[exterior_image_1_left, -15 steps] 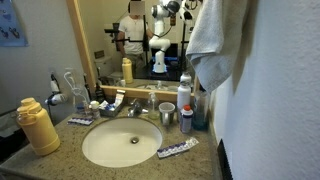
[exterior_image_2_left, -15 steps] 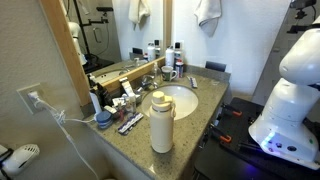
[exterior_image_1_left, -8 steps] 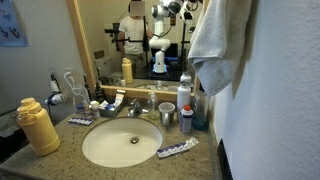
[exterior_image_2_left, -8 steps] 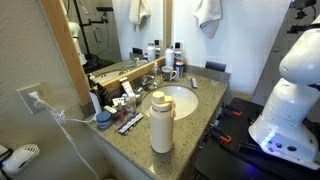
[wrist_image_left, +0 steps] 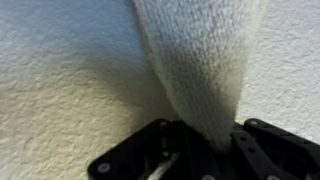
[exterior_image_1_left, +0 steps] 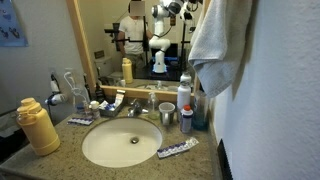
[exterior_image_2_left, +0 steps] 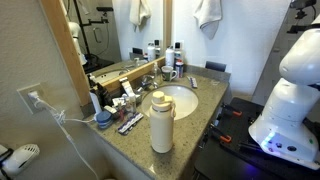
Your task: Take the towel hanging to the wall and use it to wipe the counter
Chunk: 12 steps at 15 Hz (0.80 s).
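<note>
Wall point(wrist_image_left: 60, 80): unchanged. Counter point(exterior_image_1_left: 205, 162): nothing moved in last second, not yet wiped. Towel point(exterior_image_1_left: 215, 45): still hanging high on wall above counter end, folds slightly shifted. Gripper point(wrist_image_left: 205, 145): jaws stay clamped on bunched towel, wrist view. Judgement: grasp settled, pause only; pulling towel off wall comes next.

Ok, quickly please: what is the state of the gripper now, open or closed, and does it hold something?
The gripper: closed, holding the towel that hangs against the wall.
</note>
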{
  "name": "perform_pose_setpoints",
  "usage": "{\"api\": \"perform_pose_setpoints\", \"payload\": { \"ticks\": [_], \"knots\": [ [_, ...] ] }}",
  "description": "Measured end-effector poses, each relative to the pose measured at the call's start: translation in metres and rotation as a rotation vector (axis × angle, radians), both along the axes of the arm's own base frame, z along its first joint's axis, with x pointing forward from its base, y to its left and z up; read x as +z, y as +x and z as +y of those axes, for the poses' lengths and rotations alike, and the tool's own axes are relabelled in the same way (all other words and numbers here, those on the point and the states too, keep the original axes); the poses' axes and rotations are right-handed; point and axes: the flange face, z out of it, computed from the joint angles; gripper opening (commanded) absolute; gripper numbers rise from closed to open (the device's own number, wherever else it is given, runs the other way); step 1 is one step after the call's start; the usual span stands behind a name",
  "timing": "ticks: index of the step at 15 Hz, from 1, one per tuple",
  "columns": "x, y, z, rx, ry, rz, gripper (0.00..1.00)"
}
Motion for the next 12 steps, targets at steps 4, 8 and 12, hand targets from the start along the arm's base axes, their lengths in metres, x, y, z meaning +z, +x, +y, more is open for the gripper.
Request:
{"api": "perform_pose_setpoints", "payload": {
  "ticks": [4,8,12],
  "knots": [
    [-0.006,0.000,-0.001,-0.001,0.006,0.009,0.03],
    [-0.011,0.000,-0.002,-0.002,0.011,0.017,0.03],
    [-0.014,0.000,-0.002,-0.003,0.015,0.023,0.03]
  ]
}}
